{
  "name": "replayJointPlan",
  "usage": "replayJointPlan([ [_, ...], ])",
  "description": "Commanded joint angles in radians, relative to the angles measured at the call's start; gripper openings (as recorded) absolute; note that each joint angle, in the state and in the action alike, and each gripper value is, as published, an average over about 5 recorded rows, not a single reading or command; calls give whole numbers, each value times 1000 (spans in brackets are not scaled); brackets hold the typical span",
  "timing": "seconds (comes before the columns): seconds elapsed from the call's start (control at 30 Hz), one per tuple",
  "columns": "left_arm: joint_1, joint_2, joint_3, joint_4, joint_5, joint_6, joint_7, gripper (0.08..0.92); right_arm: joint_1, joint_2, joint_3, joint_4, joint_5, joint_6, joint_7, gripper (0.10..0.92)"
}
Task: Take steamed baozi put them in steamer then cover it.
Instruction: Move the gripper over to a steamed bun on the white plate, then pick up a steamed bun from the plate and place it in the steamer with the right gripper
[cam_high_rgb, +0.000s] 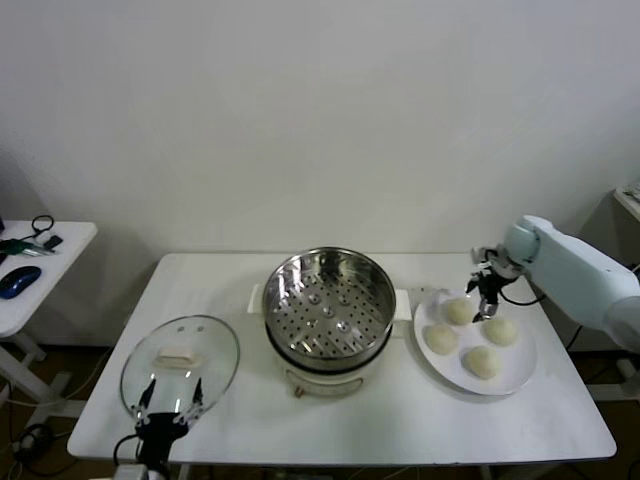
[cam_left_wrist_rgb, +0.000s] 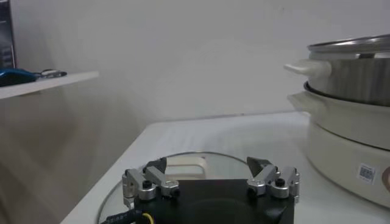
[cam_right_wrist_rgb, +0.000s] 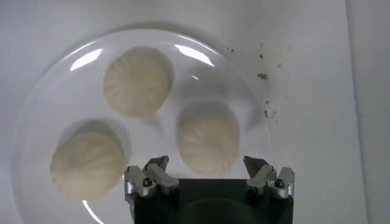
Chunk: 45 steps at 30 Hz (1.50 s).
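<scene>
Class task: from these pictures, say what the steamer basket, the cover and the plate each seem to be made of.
Steamer: likely stainless steel; shiny, mirror-like, perforated floor.
Cover: apparently clear glass, since the table shows through; cream handle, possibly plastic.
Plate: glossy white with bright glints, perhaps ceramic.

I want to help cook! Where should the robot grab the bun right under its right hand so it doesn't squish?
Grip that bun across its round sides, about halfway up, coming straight down from above. It sits flat on the white plate with its pleated dome facing up, and the right hand hangs over it with fingers open wider than the bun. Close gently; soft dough probably dents.
</scene>
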Motion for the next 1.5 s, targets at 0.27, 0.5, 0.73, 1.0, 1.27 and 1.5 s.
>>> replayJointPlan([
  [0.27,-1,1,0,3,2,-2,-1,823,-28,70,68,-90,-58,11,16,739],
  [0.5,2,0,1,-1,5,0,-3,823,-24,69,64,-70,-56,12,4,636],
  [0.73,12,-1,1,-15,8,0,-5,823,154,16,-81,64,27,75,-37,628],
  [1.0,16,4,6,-23,10,1,-6,823,693,9,-479,420,254,276,-108,624],
  [1.27,17,6,8,-29,23,3,-7,823,886,64,-548,932,213,416,-30,619],
  [1.5,24,3,15,-36,25,1,-12,823,657,122,-499,932,-162,537,92,619],
])
